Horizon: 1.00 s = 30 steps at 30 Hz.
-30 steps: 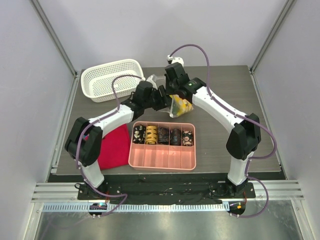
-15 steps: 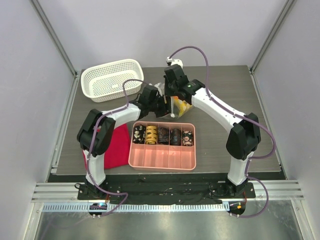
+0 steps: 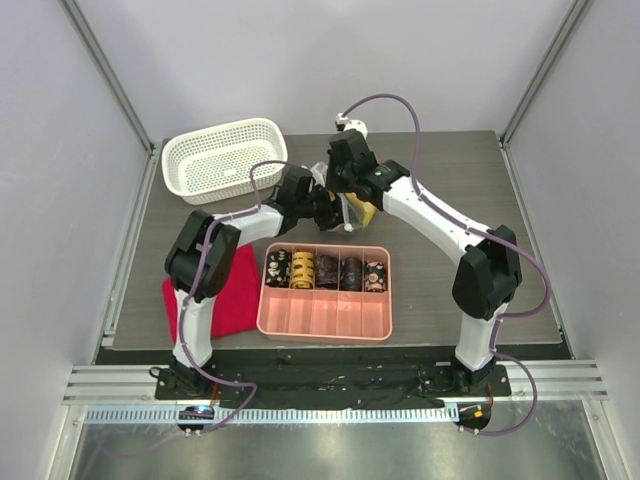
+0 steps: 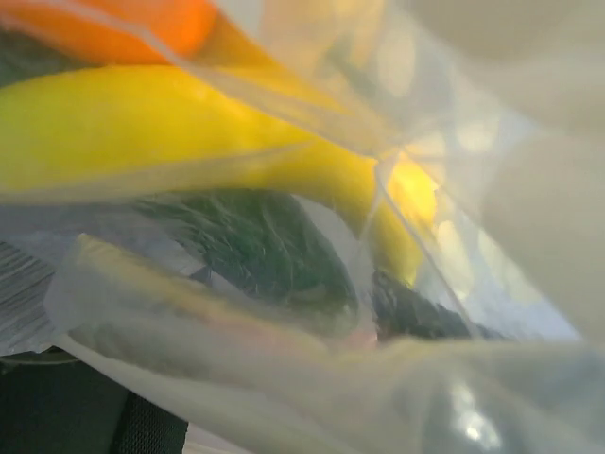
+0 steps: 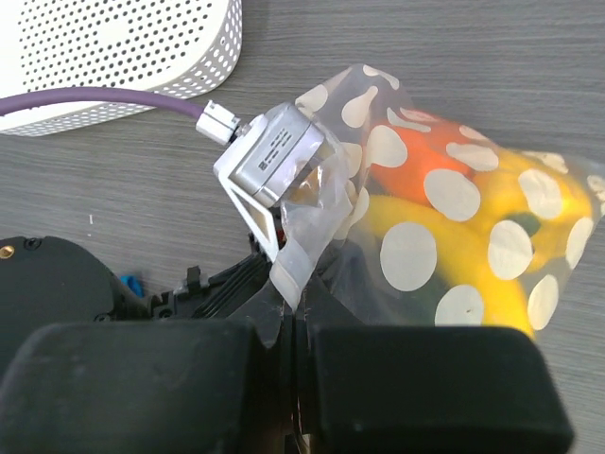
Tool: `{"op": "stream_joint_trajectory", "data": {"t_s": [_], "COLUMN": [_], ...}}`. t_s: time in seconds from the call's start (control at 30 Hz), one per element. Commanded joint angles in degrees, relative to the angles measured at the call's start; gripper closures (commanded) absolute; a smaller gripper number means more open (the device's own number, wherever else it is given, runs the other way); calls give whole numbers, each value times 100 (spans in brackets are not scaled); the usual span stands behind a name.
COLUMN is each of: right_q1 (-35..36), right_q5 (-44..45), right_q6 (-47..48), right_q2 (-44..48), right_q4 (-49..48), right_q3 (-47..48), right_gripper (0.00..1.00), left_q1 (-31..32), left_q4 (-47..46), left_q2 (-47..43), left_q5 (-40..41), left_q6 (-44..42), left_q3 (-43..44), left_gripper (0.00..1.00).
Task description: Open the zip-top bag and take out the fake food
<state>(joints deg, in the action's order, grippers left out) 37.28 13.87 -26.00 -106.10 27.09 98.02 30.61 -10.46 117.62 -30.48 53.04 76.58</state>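
The zip-top bag [image 5: 444, 236], clear with cream oval spots, lies on the table behind the pink tray [image 3: 325, 310]. My right gripper [image 5: 296, 317] is shut on a strip of its edge. Through the plastic a yellow banana [image 5: 492, 284] and an orange piece [image 5: 425, 165] show. My left gripper [image 3: 330, 212] is pushed against the bag from the left. In the left wrist view plastic covers nearly everything, with the banana [image 4: 189, 132], an orange piece [image 4: 123, 28] and a green piece [image 4: 255, 236] close behind it. One left finger shows at the lower left; the other is hidden.
A white lattice basket [image 3: 225, 158] stands at the back left. The pink tray holds several dark patterned cylinders [image 3: 325, 270] in its far row. A red cloth [image 3: 225, 295] lies left of the tray, under the left arm.
My left arm has swung in and pushed its gripper right, up against the bag. The right gripper has kept its hold and shifted slightly left with the bag.
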Motion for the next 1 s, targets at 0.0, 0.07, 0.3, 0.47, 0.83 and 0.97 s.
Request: {"op": "stream_joint_trajectory", "data": {"t_s": [0.0, 0.07, 0.3, 0.47, 0.83, 0.97], "right_q1": [43, 43, 52, 43, 25, 34], "right_q5": [-262, -270, -96, -7, 293, 28], "right_q6": [-511, -573, -626, -415, 289, 43], "right_q2": [99, 116, 336, 582, 644, 538], "right_q4": [-441, -581, -696, -863, -1004, -1066], "right_q3": [-177, -300, -704, -933, -1136, -1127], "right_gripper": [99, 99, 99, 99, 99, 99], "left_q1": [-46, -46, -231, -257, -222, -222], "left_q4": [-545, -553, -799, -371, 539, -314], "left_q2": [50, 41, 24, -81, -1364, -1287], "left_q5": [-213, -38, 498, 674, 1000, 1124], "left_q6": [251, 260, 497, 68, -928, -23], "left_q3": [77, 33, -90, 94, -360, -626], "left_gripper": [31, 32, 61, 85, 64, 37]}}
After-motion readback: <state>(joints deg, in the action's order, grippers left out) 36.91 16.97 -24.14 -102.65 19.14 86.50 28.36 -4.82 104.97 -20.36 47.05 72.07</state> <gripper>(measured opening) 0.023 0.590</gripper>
